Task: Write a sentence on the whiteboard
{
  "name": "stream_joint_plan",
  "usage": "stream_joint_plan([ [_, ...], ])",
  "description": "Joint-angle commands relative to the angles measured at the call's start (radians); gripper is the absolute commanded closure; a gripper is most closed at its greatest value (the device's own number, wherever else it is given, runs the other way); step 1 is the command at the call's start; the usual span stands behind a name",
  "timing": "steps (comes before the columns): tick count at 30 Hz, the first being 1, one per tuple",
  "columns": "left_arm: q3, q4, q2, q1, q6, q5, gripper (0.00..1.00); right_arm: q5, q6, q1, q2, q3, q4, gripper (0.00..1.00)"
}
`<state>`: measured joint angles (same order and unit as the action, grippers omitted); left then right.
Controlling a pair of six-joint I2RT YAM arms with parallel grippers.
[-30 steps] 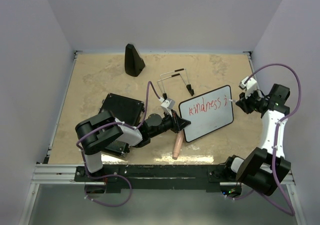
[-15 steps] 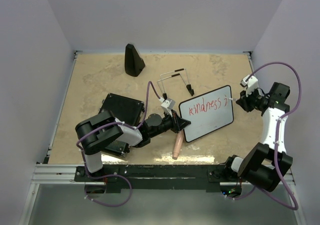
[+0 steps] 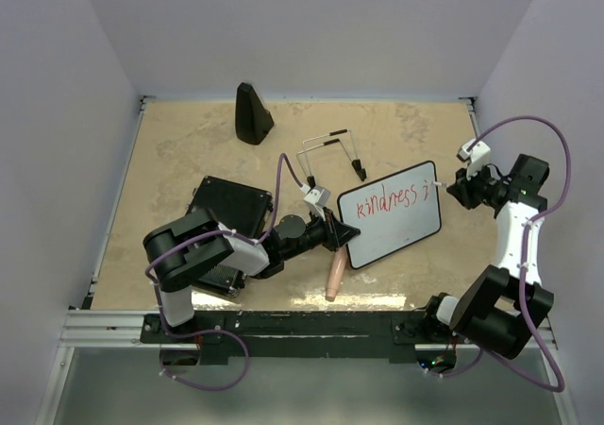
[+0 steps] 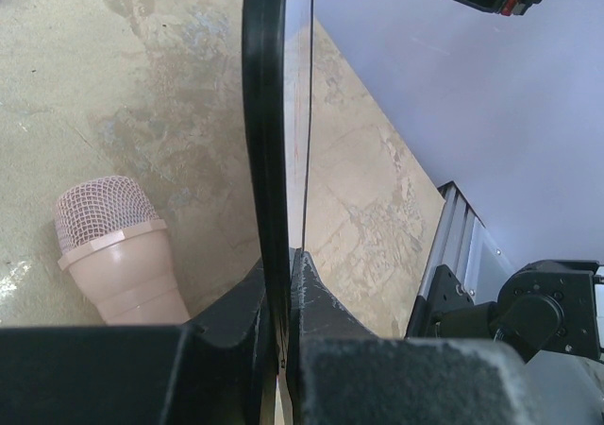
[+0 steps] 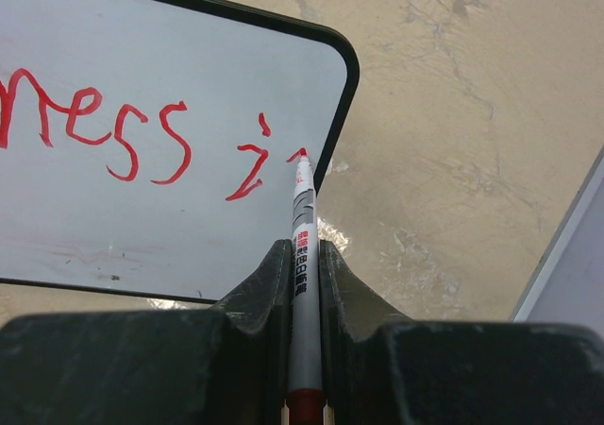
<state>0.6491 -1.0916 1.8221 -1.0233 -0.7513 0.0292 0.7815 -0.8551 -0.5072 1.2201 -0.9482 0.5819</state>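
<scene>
Surface: counter (image 3: 179, 151), tan and mottled with paler patches, and a glare spot at the near edge. Plain pale lavender walls close it in on three sides. A metal rail (image 3: 104, 326) runs along the near edge.

On the counter:
- dark cone-shaped object (image 3: 252, 113), upright at the far side
- black wire frame (image 3: 330, 151) beyond the centre
- black ribbed case (image 3: 229, 208) at the left, partly under the left arm
- pink microphone (image 3: 334, 276) lying near the front edge, mesh head toward the far side

Whiteboard (image 3: 396, 227): right of centre, between the two hands. Its long axis runs from near-left to far-right in the top view. The written face is turned up toward the overhead camera. Red lettering reads "kindness i", with a fresh stroke after it. From the left wrist the board shows edge-on, with its black rim rising straight out of the fingers. I cannot tell whether it touches the counter.

Left hand (image 3: 342, 234): pressed together on the whiteboard's near-left rim.

Right hand (image 3: 451, 191): at the board's far-right end, pinching a red marker (image 5: 302, 208). The marker's barrel lies along the fingers, and its tip touches the board just inside the right rim.
</scene>
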Motion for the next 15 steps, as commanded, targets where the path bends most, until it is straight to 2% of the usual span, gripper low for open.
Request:
stream_joint_plan([
  [1, 0.007, 0.012, 0.026, -0.006, 0.066, 0.037, 1.00, 0.051, -0.036, -0.004, 0.015, -0.021, 0.033, 1.00],
  [7, 0.011, 0.012, 0.032, -0.004, 0.064, 0.040, 1.00, 0.078, -0.130, -0.004, 0.021, -0.021, 0.116, 1.00],
  [15, 0.007, 0.013, 0.028, -0.003, 0.066, 0.038, 1.00, 0.055, -0.154, -0.004, 0.022, -0.018, 0.134, 1.00],
])
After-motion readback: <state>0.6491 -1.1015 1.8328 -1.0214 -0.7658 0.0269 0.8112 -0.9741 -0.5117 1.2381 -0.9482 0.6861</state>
